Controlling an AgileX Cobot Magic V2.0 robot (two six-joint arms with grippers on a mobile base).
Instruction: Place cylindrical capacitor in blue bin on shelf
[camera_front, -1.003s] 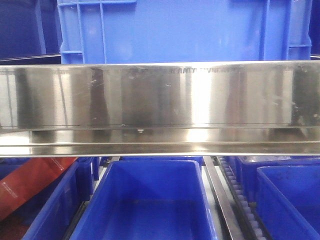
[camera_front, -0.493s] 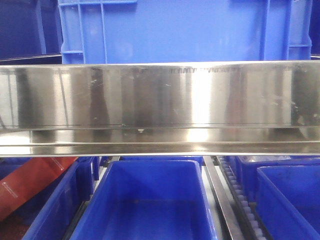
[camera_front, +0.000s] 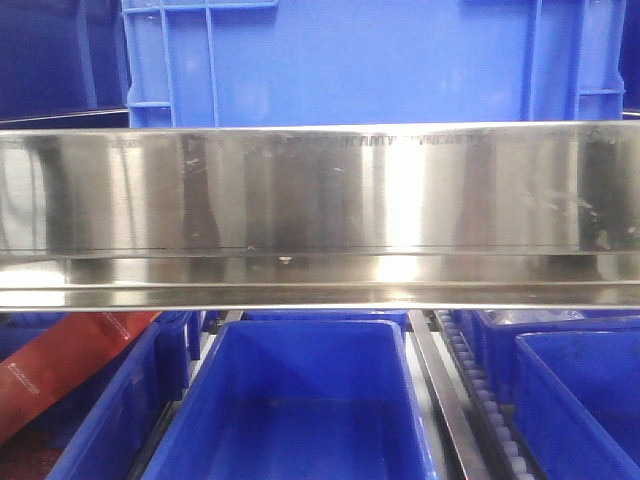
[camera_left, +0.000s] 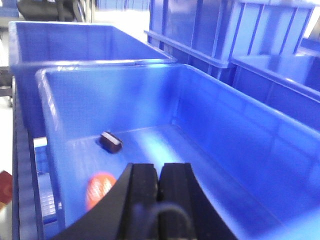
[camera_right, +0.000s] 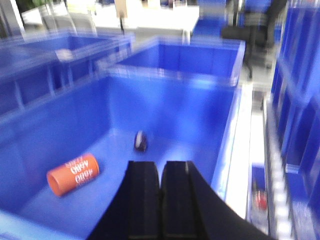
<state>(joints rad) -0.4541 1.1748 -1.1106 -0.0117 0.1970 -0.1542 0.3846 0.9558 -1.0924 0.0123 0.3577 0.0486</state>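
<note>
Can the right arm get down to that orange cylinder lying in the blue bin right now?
Probably yes. The orange cylinder lies on its side on the floor of the open-topped blue bin, left of the right gripper, with nothing over it. The jaws are shut and would need opening first.

One orange capacitor (camera_right: 73, 174), one dark part (camera_right: 141, 141).

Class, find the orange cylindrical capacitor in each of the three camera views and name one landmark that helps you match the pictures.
Exterior front-facing: not in it; the steel shelf rail fills the middle.
Left wrist: orange cylindrical capacitor low left on the blue bin floor, blurred, left of the left gripper.
Right wrist: lower left on the bin floor, lying on its side, left of the right gripper.
Shared landmark: the small dark part farther back in the bin.
</note>
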